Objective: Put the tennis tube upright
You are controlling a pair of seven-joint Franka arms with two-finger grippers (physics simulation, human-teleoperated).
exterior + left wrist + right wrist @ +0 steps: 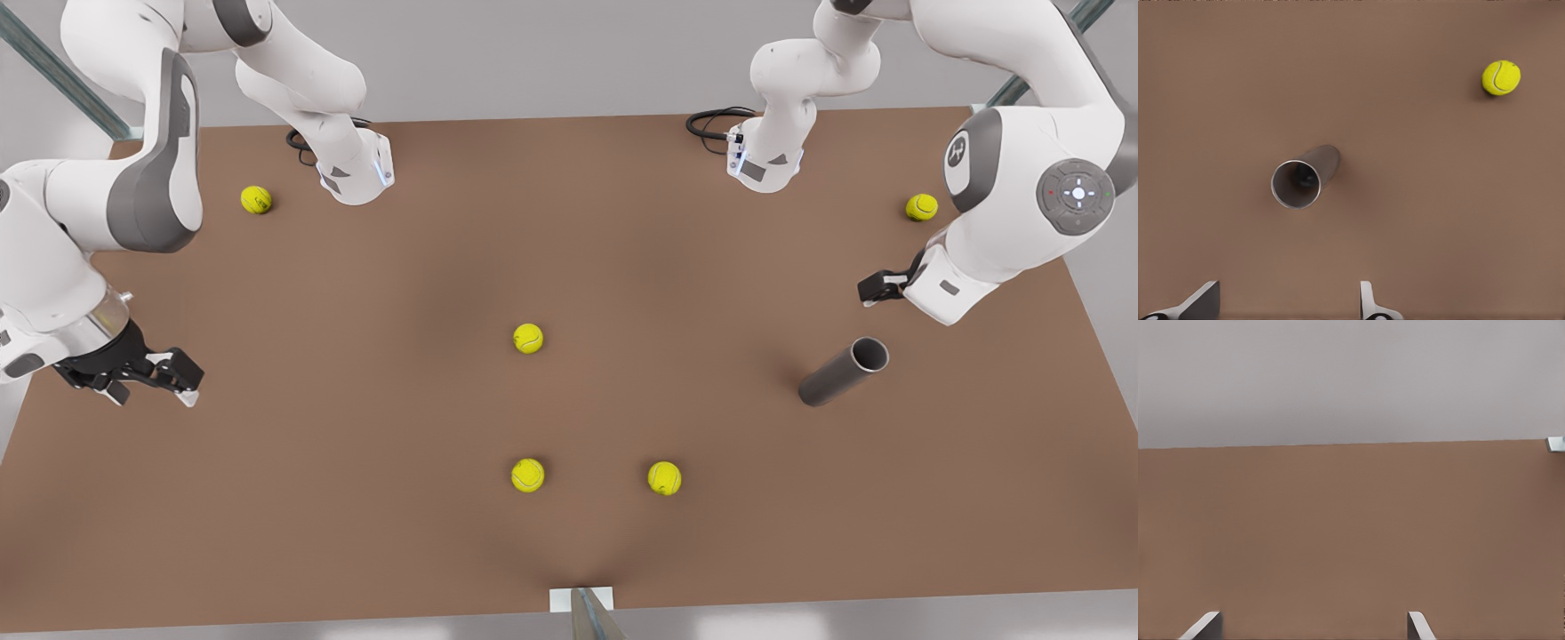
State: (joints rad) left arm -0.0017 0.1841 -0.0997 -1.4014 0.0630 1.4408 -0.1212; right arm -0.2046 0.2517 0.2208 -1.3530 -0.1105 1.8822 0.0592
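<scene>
The tennis tube point(843, 372), a plain grey cylinder, stands upright on the brown table point(356, 498) at the front view's right, its hollow end turned upward. In the left wrist view the tennis tube point(1305, 179) shows its open mouth. My left gripper point(876, 289) hovers just behind the tube, apart from it, and its fingers point(1368, 303) stand wide open around nothing. My right gripper point(178, 378) waits over the table at the front view's left, open and empty, with its fingertips point(1205, 625) spread.
Several yellow tennis balls lie about: one at the centre point(528, 338), two near the front point(527, 475) point(664, 477), one at each back corner point(256, 199) point(922, 207). A ball point(1501, 77) lies beyond the tube. A white bracket point(581, 598) sits at the front edge.
</scene>
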